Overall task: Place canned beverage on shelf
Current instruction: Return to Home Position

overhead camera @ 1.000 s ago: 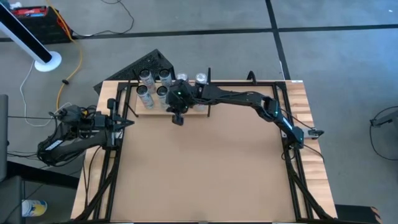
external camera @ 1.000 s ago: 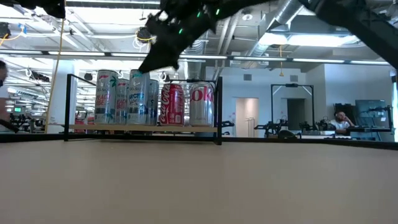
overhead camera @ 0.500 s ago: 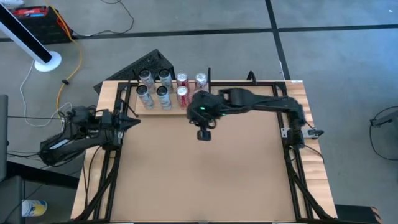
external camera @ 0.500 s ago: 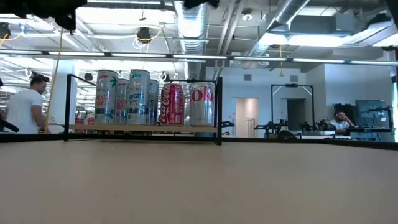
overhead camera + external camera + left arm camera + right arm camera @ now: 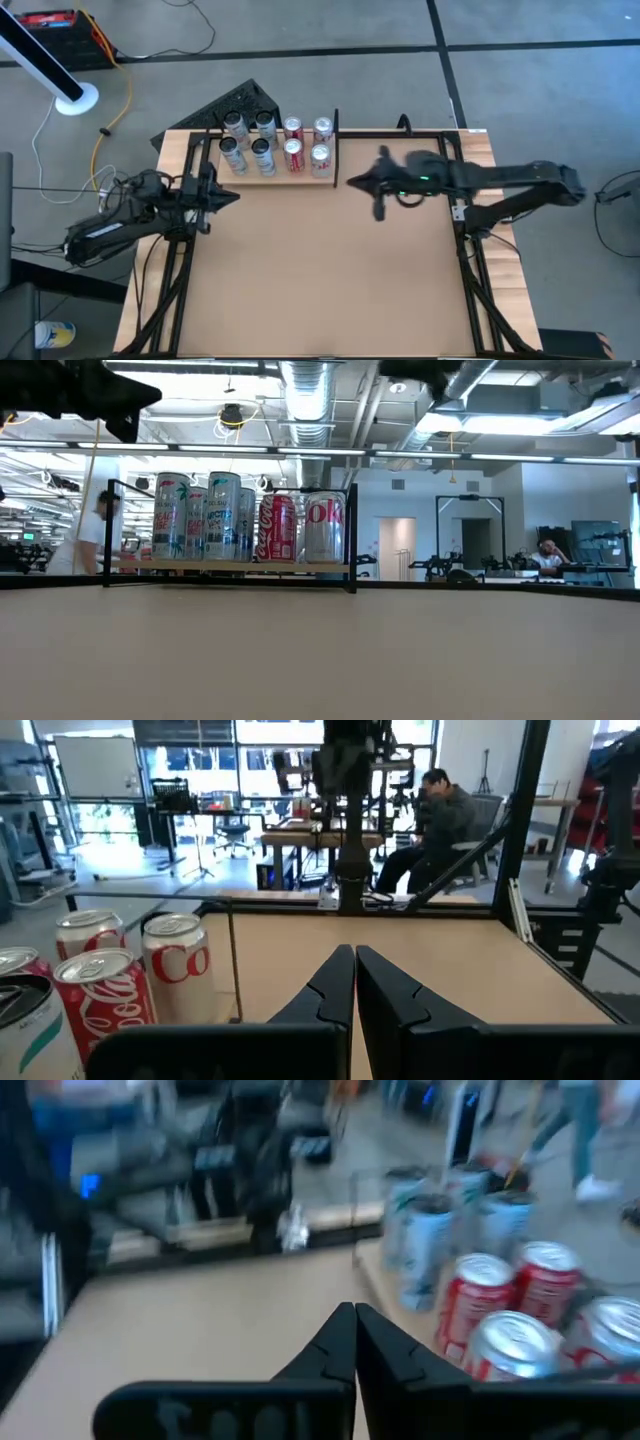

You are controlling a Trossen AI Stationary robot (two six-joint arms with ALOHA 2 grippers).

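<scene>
Nearest: tabletop (image 5: 320, 650), a flat matte tan sheet filling the lower half of the low view.

Left gripper (image 5: 230, 196): over the table's left edge, mid-left in the high view. Its dark tapered fingers (image 5: 335, 985) are pressed together, holding nothing.

Right gripper (image 5: 353, 182): just right of centre in the high view, apart from the shelf. Its fingers (image 5: 338, 1345) meet tip to tip, empty.

Farther: shelf (image 5: 130, 566), a pale wood plank with a thin black upright end piece, upper centre of the high view. Eight cans (image 5: 261, 148), smooth metal cylinders, stand upright on it in two rows of four. Front row in the low view, left to right:
- white-and-pink can (image 5: 171, 515)
- white-and-blue can (image 5: 222, 512)
- red cola can (image 5: 278, 528)
- silver can (image 5: 324, 527)

Beyond: a ribbed round ceiling duct (image 5: 310, 390); a person (image 5: 95, 532) at the left edge.
</scene>
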